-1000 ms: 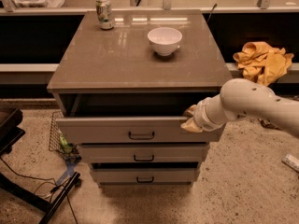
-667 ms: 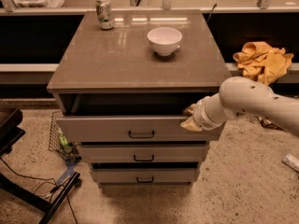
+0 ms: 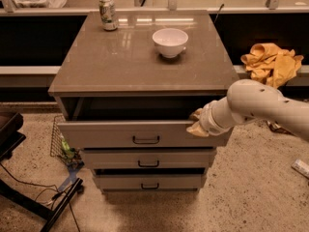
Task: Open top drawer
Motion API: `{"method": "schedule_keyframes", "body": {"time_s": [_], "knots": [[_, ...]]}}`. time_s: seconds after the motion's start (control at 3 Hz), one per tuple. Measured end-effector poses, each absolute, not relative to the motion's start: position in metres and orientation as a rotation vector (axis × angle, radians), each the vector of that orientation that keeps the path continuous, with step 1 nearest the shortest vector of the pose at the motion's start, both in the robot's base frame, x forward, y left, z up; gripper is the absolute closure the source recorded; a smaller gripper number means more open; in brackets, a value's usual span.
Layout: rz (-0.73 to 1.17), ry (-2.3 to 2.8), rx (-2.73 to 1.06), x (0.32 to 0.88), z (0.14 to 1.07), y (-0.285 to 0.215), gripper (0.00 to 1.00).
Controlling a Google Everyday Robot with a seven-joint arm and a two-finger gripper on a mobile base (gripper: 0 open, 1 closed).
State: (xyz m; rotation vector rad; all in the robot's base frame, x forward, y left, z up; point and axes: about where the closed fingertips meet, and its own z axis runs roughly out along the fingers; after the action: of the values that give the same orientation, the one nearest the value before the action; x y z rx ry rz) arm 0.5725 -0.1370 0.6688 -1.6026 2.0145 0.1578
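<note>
Moved next to nothing since a second ago: same partway-open top drawer (image 3: 111, 133), same claw (image 3: 197, 124) parked at centre right of the frame, same white arm (image 3: 256, 103) reaching in from the right edge. Pulled out far enough to show a dark band of interior under the table (image 3: 120, 64), yet seemingly short of fully open. Set against the right end of the drawer front's upper lip rather than on the small black bar handle (image 3: 146, 139) at mid-front, probably so as to hook the lip and drag outward without a fine grasp. Closed, but cannot tell whether gripping the lip or merely resting on it. Left standing on the table: a white bowl (image 3: 170, 41) at upper centre and a drinks can (image 3: 108, 13) at upper left, both well back from the front edge and so clear of the pull. Stacked below, slightly ajar, the middle drawer (image 3: 111, 157) and bottom drawer (image 3: 116, 181). Draped at upper right, well apart, a yellow cloth (image 3: 270, 64). Likely next: more steady outward pull, kept square to avoid racking from the off-centre hold.
</note>
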Motion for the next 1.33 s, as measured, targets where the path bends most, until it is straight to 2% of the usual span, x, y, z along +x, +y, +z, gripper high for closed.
{"method": "schedule_keyframes", "body": {"time_s": [0.67, 1.33], "knots": [[0.205, 2.032, -1.599, 0.557, 0.674, -0.137, 1.00], [0.347, 2.042, -1.628, 0.502, 0.686, -0.129, 1.00]]}}
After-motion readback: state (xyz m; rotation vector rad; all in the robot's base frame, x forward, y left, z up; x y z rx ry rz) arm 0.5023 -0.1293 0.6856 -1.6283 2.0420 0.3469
